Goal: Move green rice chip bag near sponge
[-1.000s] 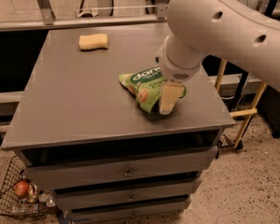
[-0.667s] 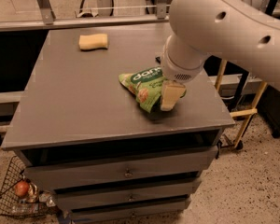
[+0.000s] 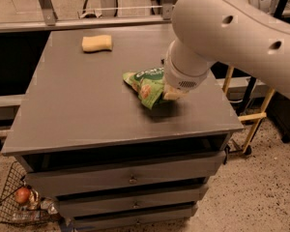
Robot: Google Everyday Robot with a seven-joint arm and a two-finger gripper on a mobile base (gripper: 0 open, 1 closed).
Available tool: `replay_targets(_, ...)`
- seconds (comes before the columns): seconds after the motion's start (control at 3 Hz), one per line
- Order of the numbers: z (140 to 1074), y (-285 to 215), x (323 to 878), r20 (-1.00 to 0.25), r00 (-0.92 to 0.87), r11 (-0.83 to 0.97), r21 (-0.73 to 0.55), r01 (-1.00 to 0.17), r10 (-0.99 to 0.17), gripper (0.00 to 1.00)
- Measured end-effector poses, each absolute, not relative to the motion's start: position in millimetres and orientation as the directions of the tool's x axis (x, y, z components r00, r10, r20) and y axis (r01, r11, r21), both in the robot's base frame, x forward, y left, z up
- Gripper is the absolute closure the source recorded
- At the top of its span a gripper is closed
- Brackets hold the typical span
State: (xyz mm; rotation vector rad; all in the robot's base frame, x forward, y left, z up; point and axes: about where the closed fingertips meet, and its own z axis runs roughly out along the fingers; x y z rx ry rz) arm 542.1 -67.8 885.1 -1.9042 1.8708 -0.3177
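The green rice chip bag [image 3: 146, 82] is a crinkly bright green pouch at the right middle of the grey cabinet top [image 3: 77, 100]. My gripper [image 3: 167, 92] comes down from the big white arm [image 3: 232, 28] and is closing on the bag's right end. One pale fingertip [image 3: 173, 95] shows below the wrist. The bag sits tilted on the surface, with a shadow under it. The pale yellow sponge [image 3: 97, 43] lies at the back left of the top, well apart from the bag and gripper.
The cabinet has drawers [image 3: 130, 178] below its front edge. A wire basket [image 3: 19, 204] with a red fruit sits on the floor at lower left. A yellow-legged stand [image 3: 253, 115] is just right of the cabinet. A rail [image 3: 77, 23] runs behind it.
The bag has bunched up slightly on the cabinet top, with the gripper closing on its right end. The sponge has not moved.
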Motion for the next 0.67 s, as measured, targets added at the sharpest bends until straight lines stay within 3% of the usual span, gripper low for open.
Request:
replay_targets(0.33,905,-70,536,-0.188,0.057,0.045,-0.496,-0.867,-0.980,0.87)
replay_targets(0.67,938,-74,534,-0.257,0.064,0.092,-0.549,-0.831,-0.964,1.00)
